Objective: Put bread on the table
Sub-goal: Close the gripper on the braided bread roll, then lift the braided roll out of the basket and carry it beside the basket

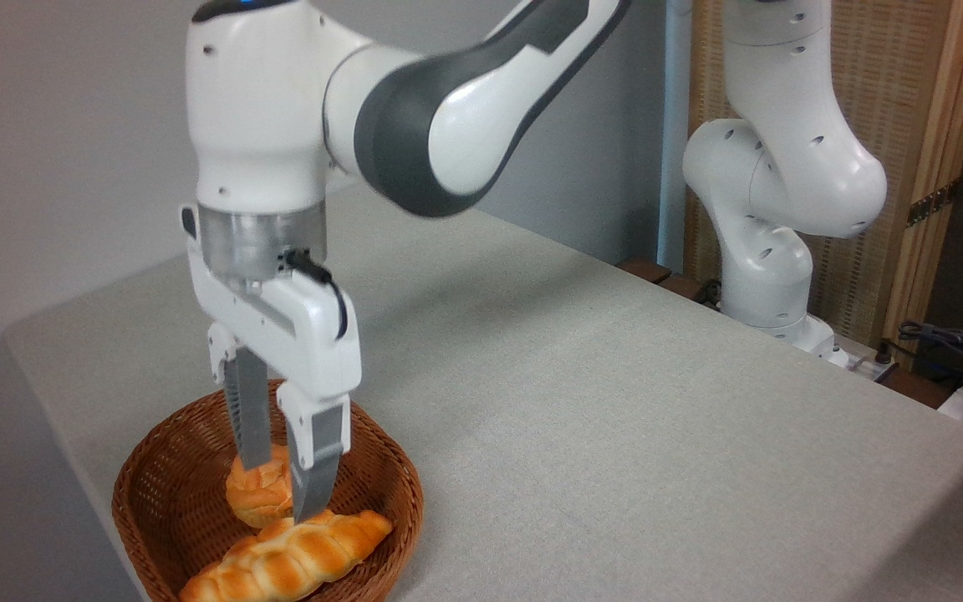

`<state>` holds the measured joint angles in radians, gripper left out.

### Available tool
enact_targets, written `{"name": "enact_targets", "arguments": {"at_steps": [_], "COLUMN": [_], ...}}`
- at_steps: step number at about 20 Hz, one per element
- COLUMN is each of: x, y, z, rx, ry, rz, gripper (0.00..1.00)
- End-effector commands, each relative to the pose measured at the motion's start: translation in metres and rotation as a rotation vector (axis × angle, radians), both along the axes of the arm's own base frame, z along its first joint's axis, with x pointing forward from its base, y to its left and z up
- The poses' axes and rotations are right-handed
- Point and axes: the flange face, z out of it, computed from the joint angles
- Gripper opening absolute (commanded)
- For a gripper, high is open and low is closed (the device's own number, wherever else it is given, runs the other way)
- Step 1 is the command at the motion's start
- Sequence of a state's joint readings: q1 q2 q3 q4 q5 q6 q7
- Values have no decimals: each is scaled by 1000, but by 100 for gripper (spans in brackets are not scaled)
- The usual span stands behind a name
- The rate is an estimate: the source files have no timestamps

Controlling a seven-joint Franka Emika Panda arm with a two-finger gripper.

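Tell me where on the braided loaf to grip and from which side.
Grip the braided loaf at its thick middle, coming from above with the fingers across its narrow width. It lies flat in the wicker basket, whose rim blocks the sides, and its ends taper. The pincer hangs just above it.

Bright, even indoor light, mostly from above. Soft glare on the white arm (pixel 264 100) shell. Faint diffuse shadow on the desk (pixel 615 401) cloth beside the wicker basket (pixel 135 493). Slightly soft focus overall, mild grain, colours a bit washed; no visible edge distortion.
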<state>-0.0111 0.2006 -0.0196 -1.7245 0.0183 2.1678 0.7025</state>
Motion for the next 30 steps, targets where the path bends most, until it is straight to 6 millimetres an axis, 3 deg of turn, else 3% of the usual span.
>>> {"name": "enact_targets", "arguments": {"at_steps": [1, 8, 11, 15, 16, 19, 23, 26, 30], "x": [16, 27, 29, 30, 30, 30, 29, 30, 15], "y": [2, -3, -3, -4, -4, -4, -4, -6, -9], "z": [-24, -61, -64, -64, -64, -64, -64, -51, -8], "rx": [19, 95, 107, 107, 108, 107, 107, 87, -22], "ry": [-43, -30, -41, -44, -44, -44, -42, -58, -54], "rz": [-23, -74, -83, -86, -87, -86, -86, -64, 12], "gripper": [100, 100, 99, 50, 42, 33, 32, 32, 32]}}
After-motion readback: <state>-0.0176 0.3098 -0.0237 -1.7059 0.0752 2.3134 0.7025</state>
